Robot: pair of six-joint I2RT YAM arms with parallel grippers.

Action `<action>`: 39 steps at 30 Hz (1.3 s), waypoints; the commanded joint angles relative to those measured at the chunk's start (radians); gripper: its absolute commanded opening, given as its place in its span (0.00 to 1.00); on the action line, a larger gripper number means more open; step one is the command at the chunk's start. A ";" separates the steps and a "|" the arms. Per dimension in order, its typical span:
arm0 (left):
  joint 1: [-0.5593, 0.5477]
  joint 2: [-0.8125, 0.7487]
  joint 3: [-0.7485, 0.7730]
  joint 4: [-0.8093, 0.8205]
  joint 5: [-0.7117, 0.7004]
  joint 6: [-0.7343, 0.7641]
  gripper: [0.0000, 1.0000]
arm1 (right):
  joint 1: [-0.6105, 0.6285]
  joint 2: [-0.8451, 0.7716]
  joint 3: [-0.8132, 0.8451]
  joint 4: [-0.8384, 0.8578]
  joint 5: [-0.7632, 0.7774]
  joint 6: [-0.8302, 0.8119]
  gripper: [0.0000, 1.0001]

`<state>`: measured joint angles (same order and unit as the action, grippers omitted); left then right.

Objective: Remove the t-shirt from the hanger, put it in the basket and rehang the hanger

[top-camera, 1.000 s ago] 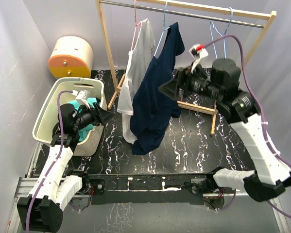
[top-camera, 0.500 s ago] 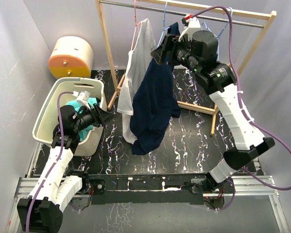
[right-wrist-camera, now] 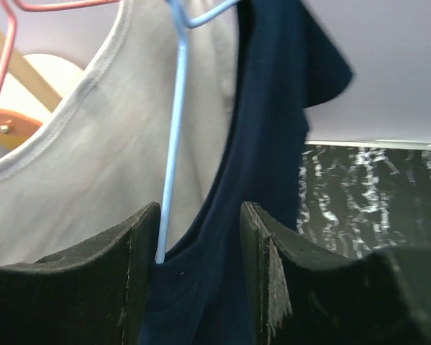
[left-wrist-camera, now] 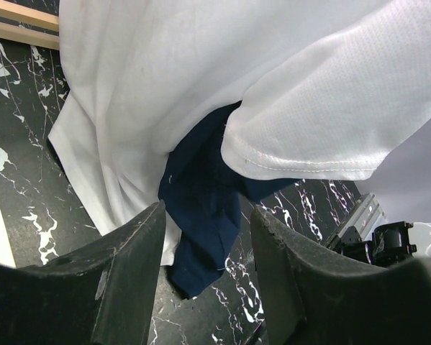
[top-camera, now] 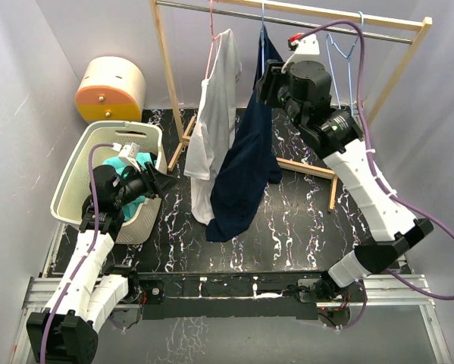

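Observation:
A navy t-shirt [top-camera: 245, 159] hangs from a light blue hanger [top-camera: 262, 19] on the rail. My right gripper [top-camera: 266, 82] is up at the shirt's collar. In the right wrist view its jaws [right-wrist-camera: 201, 280] stand open, with navy cloth [right-wrist-camera: 273, 144] between them and the blue hanger wire [right-wrist-camera: 175, 129] against the left finger. My left gripper [top-camera: 164, 182] is low by the basket, open and empty [left-wrist-camera: 204, 287]. It faces the lower hems of the white shirt [left-wrist-camera: 201, 72] and the navy shirt [left-wrist-camera: 201, 201].
A white shirt [top-camera: 211, 114] on a pink hanger [top-camera: 211, 23] hangs just left of the navy one. The wooden rack post [top-camera: 166, 76] stands behind. An empty blue hanger [top-camera: 348, 53] hangs on the right. A cream laundry basket [top-camera: 75, 182] and a yellow drum [top-camera: 111, 89] are at left.
My right arm has moved across to the navy shirt's collar at the hanger. The shirt now hangs straighter. My left arm has barely moved.

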<state>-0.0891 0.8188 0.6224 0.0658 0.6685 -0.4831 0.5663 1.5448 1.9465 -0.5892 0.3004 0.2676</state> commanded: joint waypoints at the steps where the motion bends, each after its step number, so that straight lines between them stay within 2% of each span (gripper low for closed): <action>1: -0.005 -0.016 0.002 0.003 0.003 0.008 0.48 | -0.011 -0.092 -0.042 0.105 0.132 -0.109 0.50; 8: -0.006 -0.016 0.000 -0.001 0.004 0.006 0.48 | -0.019 -0.052 -0.019 0.124 -0.012 -0.152 0.52; 14: -0.005 -0.023 -0.006 -0.001 0.006 0.000 0.48 | -0.026 0.018 0.012 0.151 -0.042 -0.158 0.52; 15: -0.006 -0.022 -0.006 -0.001 0.006 0.001 0.48 | -0.027 0.027 0.018 0.155 -0.044 -0.156 0.49; 16: -0.005 -0.022 -0.006 -0.001 0.006 0.000 0.47 | -0.028 0.032 0.024 0.156 -0.040 -0.153 0.40; 17: -0.005 -0.021 -0.005 0.000 0.007 0.000 0.47 | -0.028 0.034 0.025 0.163 -0.026 -0.143 0.21; 18: -0.005 -0.021 -0.005 0.000 0.007 0.000 0.47 | -0.027 0.029 0.018 0.179 -0.014 -0.137 0.10; 19: -0.005 -0.022 -0.004 0.000 0.007 0.000 0.47 | -0.027 0.020 0.004 0.201 -0.004 -0.134 0.08; 31: -0.005 -0.022 -0.008 0.006 0.013 -0.005 0.46 | -0.028 -0.127 -0.099 0.445 -0.006 -0.213 0.08; 35: -0.006 -0.021 -0.009 0.006 0.016 -0.005 0.46 | -0.028 -0.173 -0.087 0.432 -0.008 -0.204 0.08; 39: -0.005 -0.018 -0.010 0.010 0.020 -0.004 0.47 | -0.027 -0.212 -0.057 0.293 -0.051 -0.159 0.08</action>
<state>-0.0891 0.8188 0.6201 0.0589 0.6689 -0.4881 0.5419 1.4132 1.8263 -0.3607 0.2817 0.0814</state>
